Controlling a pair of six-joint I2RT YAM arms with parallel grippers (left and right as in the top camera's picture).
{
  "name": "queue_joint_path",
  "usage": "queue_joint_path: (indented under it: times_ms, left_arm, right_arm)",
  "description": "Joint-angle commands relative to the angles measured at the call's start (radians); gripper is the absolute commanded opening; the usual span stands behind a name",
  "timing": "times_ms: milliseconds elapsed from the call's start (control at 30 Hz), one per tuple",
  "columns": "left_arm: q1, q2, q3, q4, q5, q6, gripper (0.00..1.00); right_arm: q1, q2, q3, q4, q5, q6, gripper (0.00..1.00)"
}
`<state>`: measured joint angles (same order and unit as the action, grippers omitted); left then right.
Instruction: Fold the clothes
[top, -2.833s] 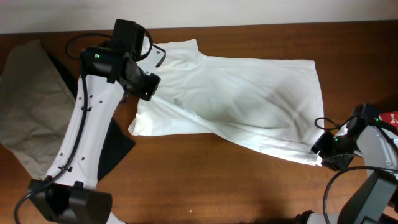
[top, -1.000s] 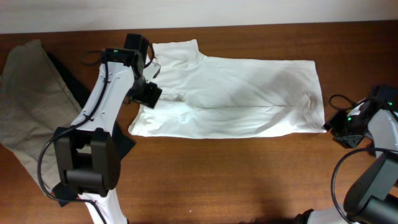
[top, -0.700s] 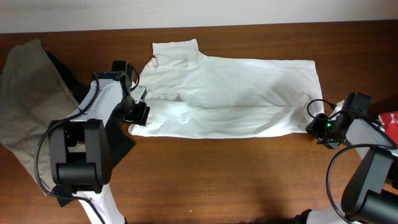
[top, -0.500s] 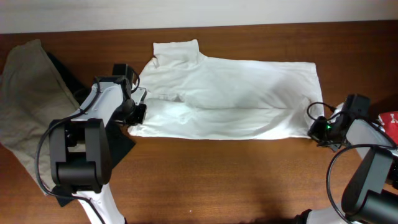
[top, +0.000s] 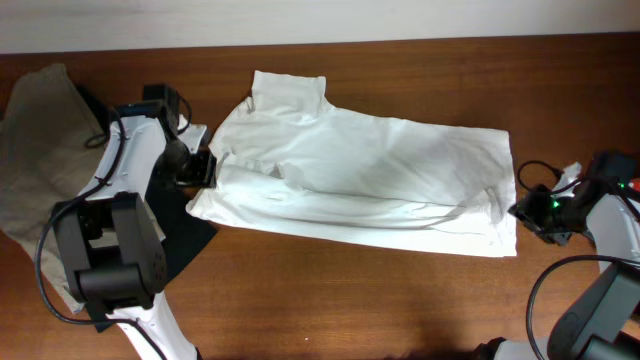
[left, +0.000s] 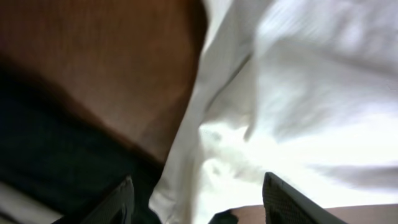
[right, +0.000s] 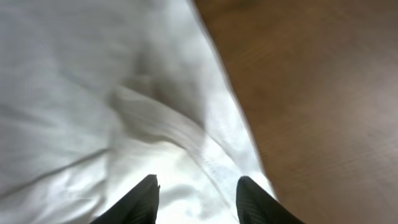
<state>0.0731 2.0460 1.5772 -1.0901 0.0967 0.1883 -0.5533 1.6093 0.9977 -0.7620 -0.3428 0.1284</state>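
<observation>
The clothes, a white T-shirt (top: 370, 170), lie folded in a long band across the table, collar end at the left and hem end at the right, slightly skewed. My left gripper (top: 199, 168) sits at the shirt's left edge. In the left wrist view its gripper (left: 198, 186) is open, its fingers (left: 122, 202) wide apart over a white fabric edge (left: 205, 149). My right gripper (top: 530, 212) is at the shirt's right end. In the right wrist view that gripper (right: 198, 182) is open above the hemmed corner (right: 186, 134), nothing pinched.
A khaki wrinkled garment (top: 40, 160) lies at the far left with a black garment (top: 185, 235) beside it, partly under my left arm. Bare brown table (top: 330, 300) runs along the front. A cable (top: 535, 165) loops near my right arm.
The shirt has shifted and now lies skewed, its right front corner nearer the table front. My left gripper has drawn back leftward, my right gripper toward the table's back, both still at the shirt's ends.
</observation>
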Motion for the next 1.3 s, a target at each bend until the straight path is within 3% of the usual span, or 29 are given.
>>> queue_joint_path:
  times_ms: [0, 33, 100, 167, 267, 367, 467, 500, 567, 600, 700, 767, 800, 833, 867, 900, 1200, 1267]
  left_arm:
    - [-0.029, 0.001, 0.043, 0.049, 0.216, 0.082, 0.70]
    - [-0.053, 0.001, 0.043, 0.062, 0.214, 0.103, 0.74]
    - [-0.098, 0.002, 0.042, 0.065, 0.204, 0.129, 0.76]
    - [-0.132, 0.002, 0.042, 0.065, 0.158, 0.129, 0.76]
    - [-0.137, 0.002, 0.037, 0.061, 0.135, 0.129, 0.77]
    - [-0.138, 0.007, 0.008, 0.092, 0.135, 0.143, 0.86]
    - [-0.151, 0.048, -0.025, 0.161, 0.176, 0.166, 0.85]
    - [-0.163, 0.079, -0.025, 0.170, 0.173, 0.166, 0.70]
    - [-0.179, 0.097, -0.025, 0.192, 0.177, 0.166, 0.20]
    - [-0.187, 0.093, -0.010, 0.198, 0.177, 0.166, 0.04]
    - [-0.213, 0.085, 0.092, 0.193, 0.245, 0.166, 0.00]
    - [-0.227, 0.085, 0.132, 0.209, 0.298, 0.166, 0.00]
    - [-0.239, 0.085, 0.140, 0.217, 0.239, 0.165, 0.00]
    - [-0.241, 0.085, 0.140, 0.209, 0.168, 0.164, 0.13]
    - [-0.240, 0.085, 0.140, 0.208, 0.037, 0.138, 0.41]
    - [-0.238, 0.086, 0.140, 0.208, -0.098, 0.138, 0.47]
    - [-0.193, 0.164, 0.109, 0.242, -0.113, 0.113, 0.47]
    - [-0.195, 0.167, 0.108, 0.242, -0.109, 0.113, 0.30]
  right_arm:
    - [0.093, 0.024, 0.016, 0.091, -0.060, -0.047, 0.51]
    - [0.138, 0.068, 0.016, 0.129, -0.035, -0.046, 0.57]
    - [0.179, 0.139, 0.016, 0.171, -0.005, -0.043, 0.54]
    - [0.174, 0.163, 0.018, 0.184, 0.017, -0.043, 0.04]
    - [0.131, 0.092, 0.087, 0.102, 0.014, -0.043, 0.04]
    - [0.126, 0.070, 0.095, 0.043, 0.019, -0.035, 0.04]
    - [0.126, 0.070, 0.095, 0.024, 0.040, -0.034, 0.04]
    - [0.126, 0.070, 0.095, 0.017, 0.041, -0.035, 0.04]
    - [0.126, 0.070, 0.095, 0.017, 0.041, -0.035, 0.04]
    - [0.126, 0.070, 0.095, 0.018, 0.041, -0.035, 0.04]
    - [0.126, 0.070, 0.095, 0.018, 0.041, -0.035, 0.04]
    - [0.126, 0.070, 0.095, 0.012, 0.041, -0.034, 0.09]
    - [0.126, 0.071, 0.095, -0.003, 0.042, -0.034, 0.43]
    - [0.126, 0.071, 0.095, -0.017, 0.047, -0.034, 0.72]
    - [0.126, 0.071, 0.095, -0.033, 0.087, -0.014, 0.75]
    - [0.126, 0.071, 0.095, -0.048, 0.101, -0.008, 0.75]
    - [0.126, 0.071, 0.094, -0.125, 0.119, 0.064, 0.72]
    - [0.126, 0.071, 0.094, -0.125, 0.120, 0.064, 0.72]
